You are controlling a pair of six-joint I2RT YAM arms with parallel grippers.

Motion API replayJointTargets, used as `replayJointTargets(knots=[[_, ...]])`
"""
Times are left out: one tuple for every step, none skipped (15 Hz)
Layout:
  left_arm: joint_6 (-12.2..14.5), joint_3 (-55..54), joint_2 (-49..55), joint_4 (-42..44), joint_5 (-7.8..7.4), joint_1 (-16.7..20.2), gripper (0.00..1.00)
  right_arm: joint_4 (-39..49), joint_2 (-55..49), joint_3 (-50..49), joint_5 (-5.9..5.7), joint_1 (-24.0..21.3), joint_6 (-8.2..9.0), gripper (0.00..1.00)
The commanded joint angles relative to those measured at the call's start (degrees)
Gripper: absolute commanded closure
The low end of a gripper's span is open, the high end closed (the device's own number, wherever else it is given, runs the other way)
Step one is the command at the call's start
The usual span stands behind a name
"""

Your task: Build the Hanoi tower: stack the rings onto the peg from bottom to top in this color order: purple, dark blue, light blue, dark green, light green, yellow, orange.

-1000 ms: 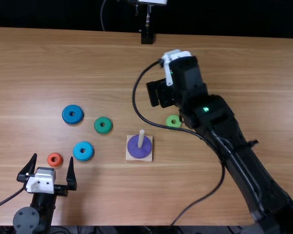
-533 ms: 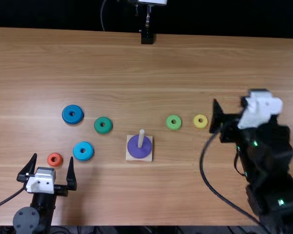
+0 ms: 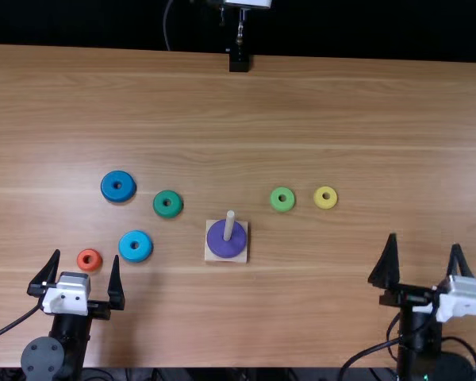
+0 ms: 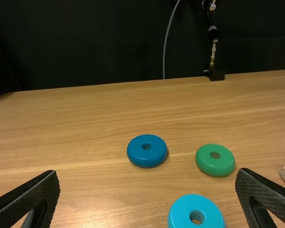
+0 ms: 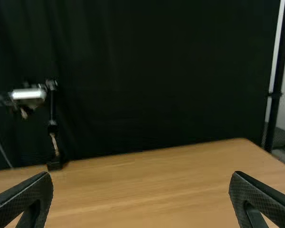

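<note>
Purple ring [image 3: 221,248]: threaded on the peg [image 3: 229,222], lying flat on the wooden base [image 3: 209,258]; first layer judged done.
Dark blue ring [image 3: 109,190]: flat on the table [image 3: 254,103], left of the base and farthest out; judged next to be stacked.
Light blue ring [image 3: 128,251]: nearer the left arm. Too similar in shade to the dark blue; if the two are confused, the order is broken from the second layer.
Dark green ring [image 3: 161,208]: between the blues and the base; could be nudged if a carried ring is swung too low.
Orange ring [image 3: 82,263]: just by the left fingertips. Could be bumped or rolled aside if that arm is advanced without being lifted first; needed last.
Light green ring [image 3: 275,203], yellow ring [image 3: 319,202]: side by side, apart, right of the base.
Left gripper [image 3: 87,255]: spread wide, nothing held.
Right gripper [image 3: 424,240]: spread wide, nothing held, well away from the rings.
Peg risk: narrow target; a ring gripped off-centre or tilted could be caught on the tip, and the base dragged or tipped if it is pressed down.
</note>
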State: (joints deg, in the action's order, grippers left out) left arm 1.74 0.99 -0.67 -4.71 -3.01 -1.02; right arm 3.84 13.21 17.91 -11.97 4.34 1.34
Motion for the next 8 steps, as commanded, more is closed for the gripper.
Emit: replayJointTargets(knots=[[0.69, -0.99, 0.67, -2.88, -0.79, 0.49, 0.00, -0.21, -4.51, -6.05, 1.21, -1.35, -0.18, 0.00], [0.69, -0.99, 0.67, -2.88, -0.79, 0.49, 0.00, -0.31, -8.20, -9.30, 4.37, -1.97, -0.39, 0.00], [0.69, -0.99, 0.67, -2.88, -0.79, 0.49, 0.00, -0.52, -11.45, -11.85, 7.64, -2.32, -0.50, 0.00], [0.69, -0.99, 0.67, -2.88, -0.79, 0.49, 0.00, -0.73, -13.21, -13.69, 9.75, -2.32, -0.61, 0.00], [0.69, -0.99, 0.67, -2.88, -0.79, 0.49, 0.00, -0.73, -13.21, -15.36, 10.28, -2.32, -0.61, 0.00], [0.69, -0.99, 0.67, -2.88, -0.79, 0.49, 0.00, -0.73, -13.21, -16.86, 10.28, -2.32, -0.71, 0.00], [0.69, -0.99, 0.67, -2.88, -0.79, 0.49, 0.00, -2.10, -13.21, -16.94, 10.38, -2.41, -0.82, 0.00], [0.69, -0.99, 0.67, -2.88, -0.79, 0.49, 0.00, -5.48, -13.21, -16.94, 10.28, -2.32, -0.71, 0.00]])
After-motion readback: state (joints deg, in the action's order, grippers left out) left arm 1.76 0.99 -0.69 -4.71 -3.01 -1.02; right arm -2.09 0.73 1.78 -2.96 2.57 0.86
